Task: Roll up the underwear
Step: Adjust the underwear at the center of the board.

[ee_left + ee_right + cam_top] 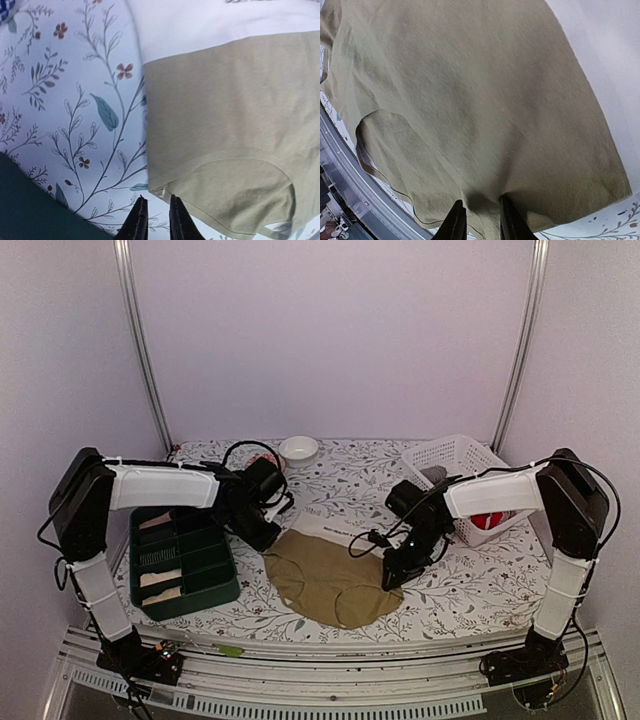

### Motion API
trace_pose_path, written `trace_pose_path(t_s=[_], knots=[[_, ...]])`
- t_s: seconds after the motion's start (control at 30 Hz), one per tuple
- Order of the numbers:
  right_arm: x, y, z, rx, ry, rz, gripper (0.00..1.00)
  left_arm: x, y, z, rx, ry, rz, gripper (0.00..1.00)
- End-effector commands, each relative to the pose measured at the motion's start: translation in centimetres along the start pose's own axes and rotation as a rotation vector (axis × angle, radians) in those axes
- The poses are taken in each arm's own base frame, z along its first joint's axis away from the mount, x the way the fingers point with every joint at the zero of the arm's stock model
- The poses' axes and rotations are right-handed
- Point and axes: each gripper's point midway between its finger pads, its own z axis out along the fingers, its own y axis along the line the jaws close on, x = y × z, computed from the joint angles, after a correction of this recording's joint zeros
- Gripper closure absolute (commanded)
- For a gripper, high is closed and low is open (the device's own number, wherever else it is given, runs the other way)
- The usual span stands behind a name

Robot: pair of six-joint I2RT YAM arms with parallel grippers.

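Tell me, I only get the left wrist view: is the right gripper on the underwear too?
Observer: Yes. The right gripper is at the side of the underwear opposite yours, and cloth is puckered between its fingers.
Operator: Does the piece lie flat?
Observer: Mostly. The top view shows it spread out between the two arms, with the white waistband away from the bases.
Operator: Any more pieces around?
Observer: A red piece shows inside the white basket behind the right arm.
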Motion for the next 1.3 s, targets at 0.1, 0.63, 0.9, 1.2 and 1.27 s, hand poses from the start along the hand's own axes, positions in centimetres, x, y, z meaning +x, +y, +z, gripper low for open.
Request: trace_pose_path(t_s=[0.1, 0.63, 0.9, 1.2, 1.27], knots=[[-5.4, -2.2, -6.0, 0.088, -0.164, 0.079, 0.72, -0.3, -5.6, -1.5, 0.124, -0.008, 0.138, 0.88], [-8.7, -4.8, -7.0, 0.108, -0.216, 0.074, 0.72, 3.3, -2.0, 4.6, -0.071, 0.24, 0.149, 0.97], [-8.1, -6.1, -7.5, 0.101, -0.217, 0.099, 0.72, -0.1, 5.6, 7.5, -0.236, 0.24, 0.054, 1.0], [-9.6, -5.1, -6.9, 0.035, -0.235, 0.059, 0.73, -9.7, 7.6, 3.7, -0.207, 0.012, 0.014, 0.83], [-10.3, -4.7, -6.8, 0.014, -0.241, 0.046, 0.74, -10.1, 7.4, 2.0, -0.19, -0.022, -0.01, 0.75]])
